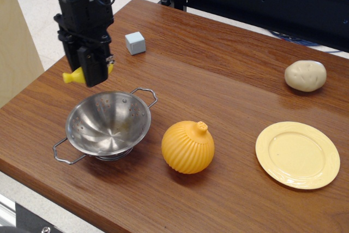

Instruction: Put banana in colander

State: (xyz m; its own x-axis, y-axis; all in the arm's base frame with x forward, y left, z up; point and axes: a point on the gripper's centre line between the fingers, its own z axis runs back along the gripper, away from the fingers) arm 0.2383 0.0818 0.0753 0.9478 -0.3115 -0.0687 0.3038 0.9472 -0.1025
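Observation:
My black gripper is shut on the small yellow banana, whose end sticks out to the left of the fingers; a bit of yellow shows on the right too. It hangs just above the far left rim of the steel colander. The colander sits upright and empty on the wooden table near the front left, with wire loop handles at its near left and far right.
A ribbed orange onion-shaped ball stands right of the colander. A pale yellow plate lies at the right, a beige potato behind it. A small grey cube sits at the back left. The table's left edge runs close to the gripper.

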